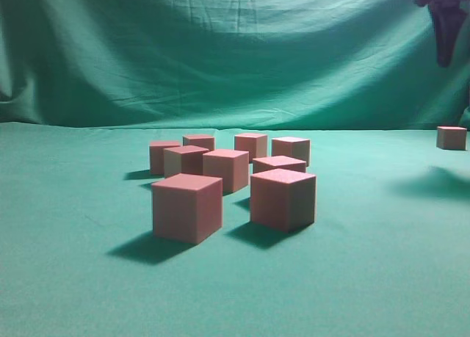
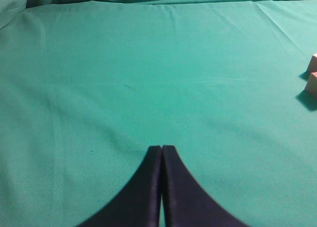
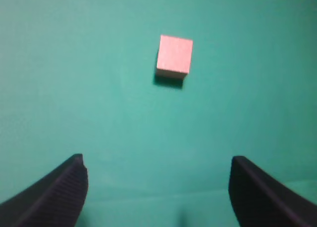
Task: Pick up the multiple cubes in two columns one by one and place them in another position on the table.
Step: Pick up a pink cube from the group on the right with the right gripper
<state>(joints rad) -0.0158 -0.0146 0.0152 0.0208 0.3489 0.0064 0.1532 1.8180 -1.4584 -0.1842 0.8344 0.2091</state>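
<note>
Several salmon-pink cubes point(image 1: 229, 168) stand in two columns on the green table point(image 1: 73, 278) in the exterior view. One more cube point(image 1: 451, 137) sits alone at the far right. My right gripper point(image 1: 443, 51) hangs high above that side. In the right wrist view my right gripper point(image 3: 157, 162) is open wide and empty, and the lone cube point(image 3: 174, 55) lies on the cloth beyond its fingertips. In the left wrist view my left gripper point(image 2: 162, 149) is shut on nothing, low over bare cloth. Two cubes point(image 2: 312, 73) peek in at that view's right edge.
A draped green cloth backdrop point(image 1: 220, 51) closes off the far side of the table. Bare cloth stretches left of the columns and between the columns and the lone cube.
</note>
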